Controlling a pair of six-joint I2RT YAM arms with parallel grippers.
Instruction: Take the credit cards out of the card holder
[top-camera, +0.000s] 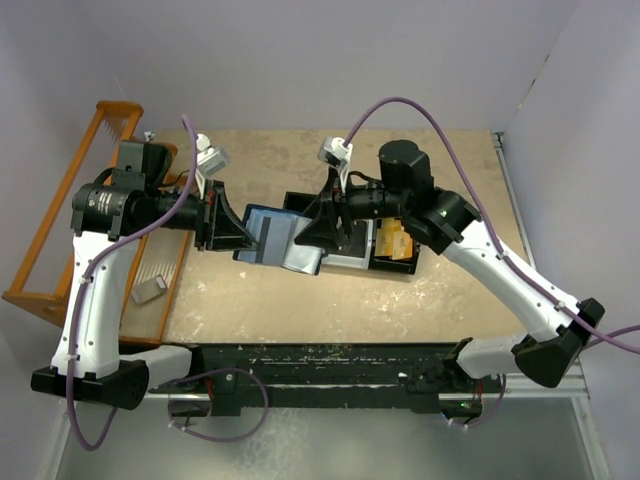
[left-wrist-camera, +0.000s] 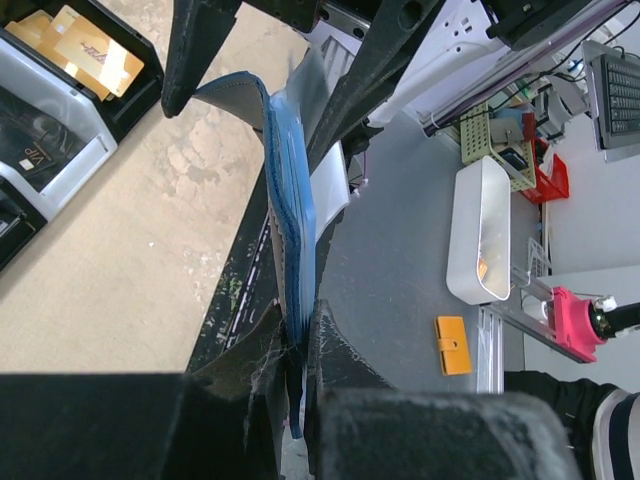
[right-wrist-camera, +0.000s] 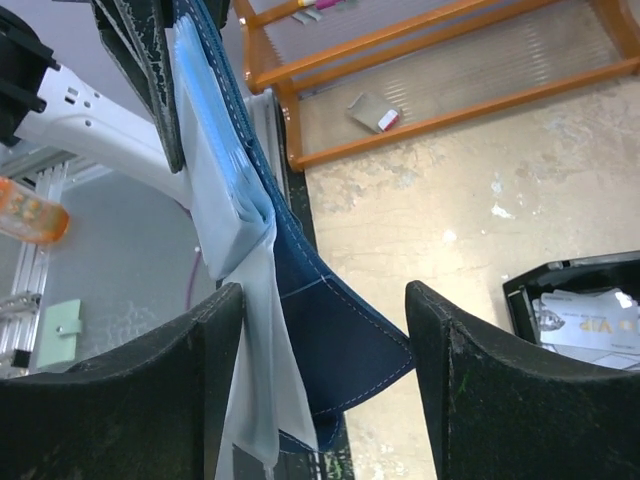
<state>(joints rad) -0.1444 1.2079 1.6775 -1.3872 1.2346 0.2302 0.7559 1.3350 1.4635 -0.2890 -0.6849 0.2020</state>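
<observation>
The card holder (top-camera: 278, 240) hangs spread between my two grippers above the table, navy outside and pale blue-grey inside. My left gripper (top-camera: 236, 238) is shut on its left edge; the left wrist view shows the fingers (left-wrist-camera: 340, 350) pinching the blue layers (left-wrist-camera: 292, 220). My right gripper (right-wrist-camera: 320, 390) is open around the other side. Its pale lining (right-wrist-camera: 250, 330) lies against one finger and the navy flap (right-wrist-camera: 340, 330) nearly reaches the other. Gold credit cards (top-camera: 395, 243) and a VIP card (right-wrist-camera: 590, 320) lie in the black tray. I cannot tell whether cards remain inside the holder.
The black compartment tray (top-camera: 412, 270) sits on the table under and right of the right gripper. An orange wooden rack (top-camera: 70, 230) stands along the left edge with a small grey object (top-camera: 148, 290) on it. Walls close off the back and right.
</observation>
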